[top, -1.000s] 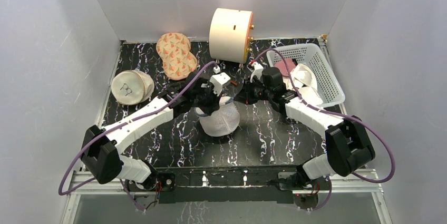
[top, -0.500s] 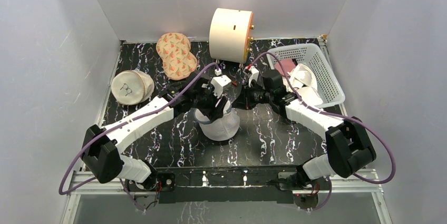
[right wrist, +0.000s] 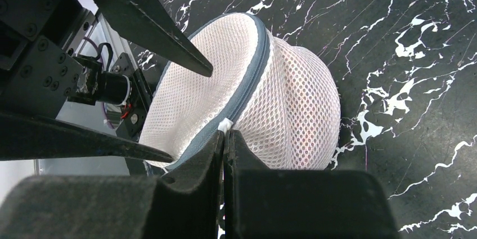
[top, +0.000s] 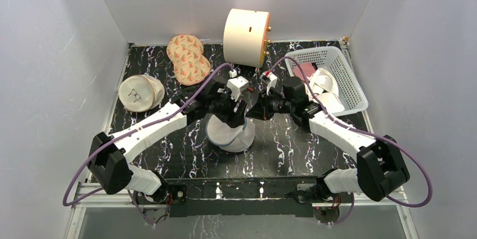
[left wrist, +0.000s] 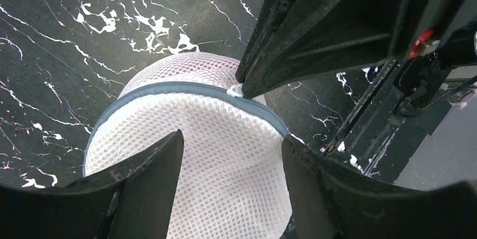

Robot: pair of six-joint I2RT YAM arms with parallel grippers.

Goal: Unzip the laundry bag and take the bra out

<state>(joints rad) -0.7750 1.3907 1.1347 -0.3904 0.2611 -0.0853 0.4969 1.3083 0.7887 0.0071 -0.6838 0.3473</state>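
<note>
The laundry bag (top: 228, 132) lies on its side at the table's middle, white mesh with a blue-grey zip (right wrist: 247, 81) round its rim. My left gripper (top: 236, 118) is open, and in its wrist view the bag's flat mesh face (left wrist: 214, 160) fills the gap between the left gripper (left wrist: 232, 138) fingers. My right gripper (right wrist: 224, 133) is shut on the white zip pull (right wrist: 226, 124) at the rim, a pinch also seen from the left wrist on the zip pull (left wrist: 235, 90). The bra is hidden; only a pinkish tint shows through the mesh (right wrist: 306, 126).
A cream round pouch (top: 140, 93) lies at the left and an orange patterned pouch (top: 188, 59) at the back left. A cream drum (top: 246, 36) stands at the back. A white basket (top: 349, 90) with pink and white items sits at the right.
My left gripper has opened and let go of the bag. The bag has tipped, its flat face turned toward the left. The right gripper has stayed shut on the pull and shifted slightly toward the front.
</note>
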